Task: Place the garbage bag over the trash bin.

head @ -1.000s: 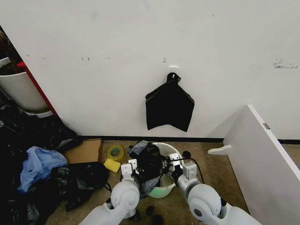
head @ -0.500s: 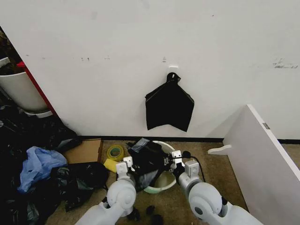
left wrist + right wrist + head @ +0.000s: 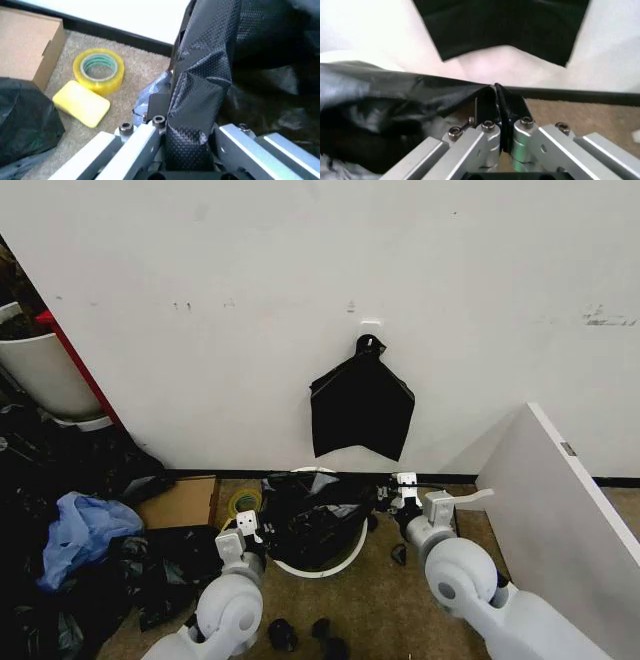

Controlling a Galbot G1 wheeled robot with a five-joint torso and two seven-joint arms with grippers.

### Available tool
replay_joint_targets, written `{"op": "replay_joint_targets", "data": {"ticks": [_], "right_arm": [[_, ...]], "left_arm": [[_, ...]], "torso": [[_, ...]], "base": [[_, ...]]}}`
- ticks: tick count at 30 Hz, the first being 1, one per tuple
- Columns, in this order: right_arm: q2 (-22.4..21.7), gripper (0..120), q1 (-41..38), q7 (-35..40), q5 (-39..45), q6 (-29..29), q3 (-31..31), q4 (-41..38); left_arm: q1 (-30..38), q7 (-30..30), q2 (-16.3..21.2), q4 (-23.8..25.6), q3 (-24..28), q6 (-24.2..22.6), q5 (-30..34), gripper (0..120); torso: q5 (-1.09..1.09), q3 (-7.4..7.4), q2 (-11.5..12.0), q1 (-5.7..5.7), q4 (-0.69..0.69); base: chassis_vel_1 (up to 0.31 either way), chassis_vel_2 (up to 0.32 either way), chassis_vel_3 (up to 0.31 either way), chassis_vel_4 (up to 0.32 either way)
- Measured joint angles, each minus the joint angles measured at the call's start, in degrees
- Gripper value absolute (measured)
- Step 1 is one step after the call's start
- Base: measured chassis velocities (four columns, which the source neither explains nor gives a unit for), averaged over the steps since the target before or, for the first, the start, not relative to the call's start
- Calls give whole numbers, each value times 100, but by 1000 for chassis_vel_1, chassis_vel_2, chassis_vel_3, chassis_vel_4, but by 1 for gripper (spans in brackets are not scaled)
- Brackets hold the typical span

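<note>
Garbage bag [image 3: 310, 518] now stretched between end effectors

Head camera high; wrist cameras close on garbage bag [image 3: 312, 518].

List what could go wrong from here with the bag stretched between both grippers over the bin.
1. The garbage bag is thin and pulled taut between the left gripper and the right gripper; each pinches only a narrow fold, so it may tear or slip.
2. The trash bin stands upright, its rim showing at the near and far sides, but more pulling may tip it.
</note>
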State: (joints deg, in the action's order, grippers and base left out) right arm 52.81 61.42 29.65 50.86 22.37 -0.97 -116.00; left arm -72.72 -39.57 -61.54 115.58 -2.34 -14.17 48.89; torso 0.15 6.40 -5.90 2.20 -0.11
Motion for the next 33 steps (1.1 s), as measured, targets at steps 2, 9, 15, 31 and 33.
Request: {"op": "replay_joint_targets", "data": {"ticks": [2, 9, 15, 31, 33], "right_arm": [[-44, 0, 8, -12, 29, 26, -70, 119], [-194, 0, 303, -164, -289, -11, -188, -13], [-381, 12, 574, -760, -1352, -302, -8, -418], [-1041, 71, 951, -2594, -5469, -1845, 39, -521], [-1054, 79, 884, -2787, -5943, -2131, 41, -471]], "left_arm": [[-58, 63, 47, 60, -69, 23, -31, 1], [-143, 104, 98, 128, -125, 16, -74, 1], [-289, 54, 12, 267, -263, -91, -78, 1], [-440, -34, -49, 553, -350, -301, -37, 1], [-449, -22, -42, 580, -350, -321, -41, 1]], "torso": [[1, 0, 0, 0, 0], [0, 0, 0, 0, 0], [1, -1, 0, 0, 1], [0, -1, -2, -1, 0], [0, 0, -2, -1, -1]], "base": [[0, 0, 0, 0], [0, 0, 0, 0], [0, 0, 0, 0], [0, 0, 0, 0], [0, 0, 0, 0]]}}
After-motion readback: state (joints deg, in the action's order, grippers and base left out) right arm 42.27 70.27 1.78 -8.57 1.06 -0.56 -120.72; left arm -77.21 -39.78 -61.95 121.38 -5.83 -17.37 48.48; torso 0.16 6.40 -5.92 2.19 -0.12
